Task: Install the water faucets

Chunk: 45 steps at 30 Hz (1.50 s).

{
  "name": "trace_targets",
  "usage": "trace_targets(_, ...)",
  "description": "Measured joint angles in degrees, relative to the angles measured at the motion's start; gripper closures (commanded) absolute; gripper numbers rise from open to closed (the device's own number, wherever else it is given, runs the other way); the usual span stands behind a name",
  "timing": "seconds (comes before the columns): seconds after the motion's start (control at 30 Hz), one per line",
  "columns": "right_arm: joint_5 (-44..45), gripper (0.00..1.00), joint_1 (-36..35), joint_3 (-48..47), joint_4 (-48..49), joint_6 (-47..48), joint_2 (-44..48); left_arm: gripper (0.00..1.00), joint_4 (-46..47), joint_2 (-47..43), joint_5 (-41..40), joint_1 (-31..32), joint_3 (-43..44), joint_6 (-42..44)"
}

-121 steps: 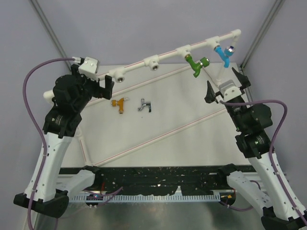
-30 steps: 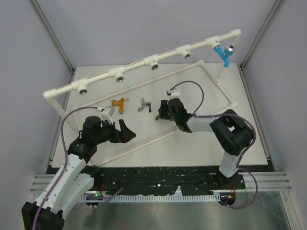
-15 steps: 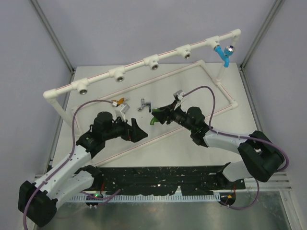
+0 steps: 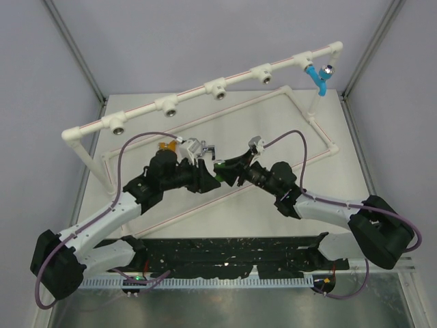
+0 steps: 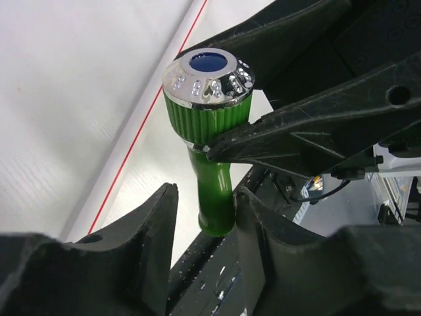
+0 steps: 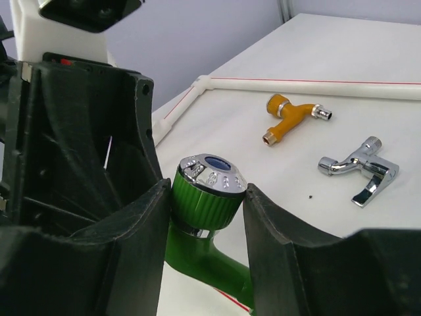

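My right gripper (image 6: pixel 206 186) is shut on the ribbed knob of the green faucet (image 6: pixel 207 197), held above the table's middle (image 4: pixel 220 169). My left gripper (image 5: pixel 206 191) meets it from the left (image 4: pixel 207 176). Its jaws stand narrowly round the green spout (image 5: pixel 214 197). One finger touches the spout and a small gap shows on the other side. The orange-gold faucet (image 6: pixel 289 118) and the silver faucet (image 6: pixel 362 170) lie on the table behind. The blue faucet (image 4: pixel 317 76) hangs from the right end of the white pipe frame (image 4: pixel 193 97).
Open round sockets (image 4: pixel 218 89) line the frame's raised rail. White pipes with red stripes (image 4: pixel 300 160) lie flat on the table around and under both arms. Purple cables (image 4: pixel 130 140) loop over the wrists.
The green faucet, on the rail four seconds ago, is now in my right gripper over mid-table. My left gripper moved right to it and narrowed its jaws round the spout.
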State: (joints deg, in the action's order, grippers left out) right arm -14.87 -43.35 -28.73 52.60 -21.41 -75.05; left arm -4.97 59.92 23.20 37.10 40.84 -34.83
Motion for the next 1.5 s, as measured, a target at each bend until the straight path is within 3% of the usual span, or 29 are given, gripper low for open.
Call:
trace_targets(0.07, 0.7, 0.95, -0.4, 0.3, 0.0, -0.2, 0.6, 0.94, 0.1, 0.5, -0.3, 0.8, 0.2, -0.9)
trace_targets(0.1, 1.0, 0.94, -0.5, 0.4, -0.4, -0.3, 1.0, 1.00, 0.2, 0.6, -0.6, 1.3, 0.2, -0.9)
trace_targets(0.27, 3.6, 0.58, -1.2, 0.6, -5.8, -0.8, 4.2, 1.00, -0.5, 0.5, -4.4, 4.0, 0.6, -0.6)
trace_targets(0.4, 7.2, 0.43, -3.0, -0.3, -14.8, -1.6, 8.5, 1.00, -5.3, 0.3, -13.6, 9.3, 2.8, 2.2)
trace_targets(0.6, 11.4, 0.40, -4.7, -1.9, -20.4, -5.2, 12.4, 1.00, -11.8, 0.0, -31.4, 16.3, 5.0, 6.6)
trace_targets(0.73, 14.0, 0.38, -5.2, -2.1, -22.1, -7.7, 12.3, 1.00, -14.5, 0.7, -40.1, 20.0, 6.2, 8.9)
trace_targets(0.87, 16.3, 0.30, -5.7, -2.1, -22.3, -9.7, 11.6, 1.00, -15.2, 1.2, -45.7, 23.0, 7.2, 10.6)
trace_targets(1.07, 16.2, 0.28, -6.2, -2.1, -19.4, -12.1, 8.8, 1.00, -15.5, 2.2, -49.1, 24.5, 7.9, 11.7)
trace_targets(1.2, 14.8, 0.34, -6.4, -2.2, -17.1, -13.3, 6.7, 1.00, -15.8, 3.1, -49.9, 24.9, 7.9, 12.4)
trace_targets(1.5, 11.9, 0.34, -6.4, -4.5, -16.2, -13.7, 3.1, 1.00, -16.3, 3.2, -49.9, 25.7, 7.9, 15.5)
